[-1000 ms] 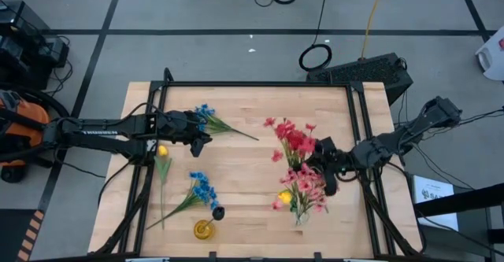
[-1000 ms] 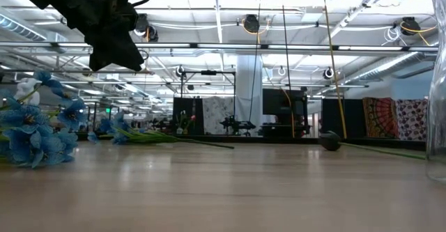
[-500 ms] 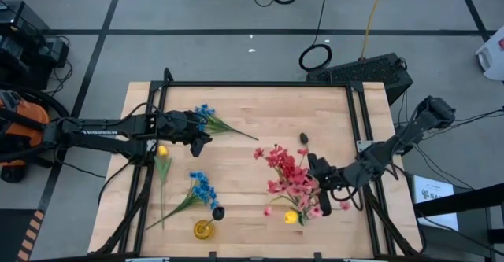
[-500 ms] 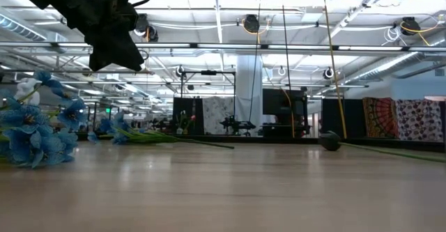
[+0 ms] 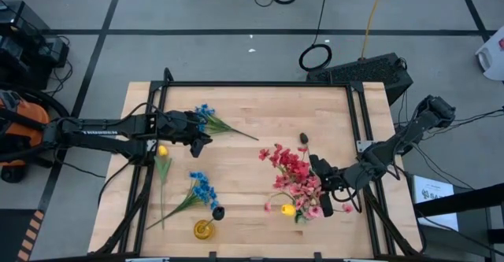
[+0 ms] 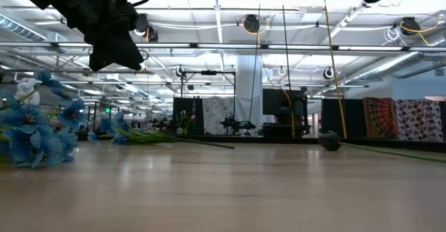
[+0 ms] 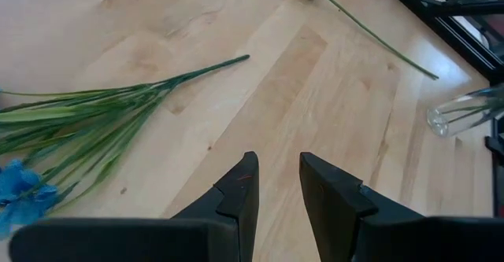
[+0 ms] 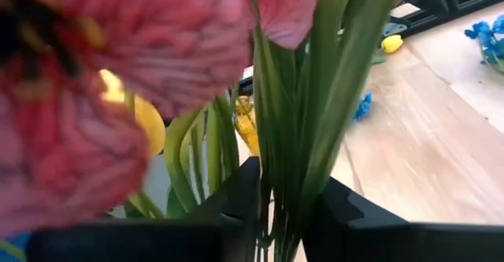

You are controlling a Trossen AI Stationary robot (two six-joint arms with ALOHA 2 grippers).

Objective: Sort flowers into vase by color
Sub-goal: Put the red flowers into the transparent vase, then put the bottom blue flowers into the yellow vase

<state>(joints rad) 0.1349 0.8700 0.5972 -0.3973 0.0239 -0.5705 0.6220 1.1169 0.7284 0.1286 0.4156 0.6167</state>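
Over the last second the right pincer [image 5: 321, 185] has dropped toward the tabletop's [image 5: 252, 105] six o'clock edge, tipping its red and pink flowers [image 5: 293, 171] over toward nine o'clock.

Left arm stretched level from the left edge inward over the surface, wrist straight, left tool [image 5: 201, 142] held over the far-left part, fingers [image 7: 236, 195] parted by a narrow gap with nothing between them. In the low view, seen as a dark mass hanging high at upper left, clear of the surface. Right arm bent in from the right edge, elbow raised by the far-right corner, forearm angled down and toward the near side, right tool [image 5: 319, 185] high over the near-right part. Fingers [image 8: 236, 195] set a little apart, green flower stems [image 8: 303, 136] standing in the gap between them.
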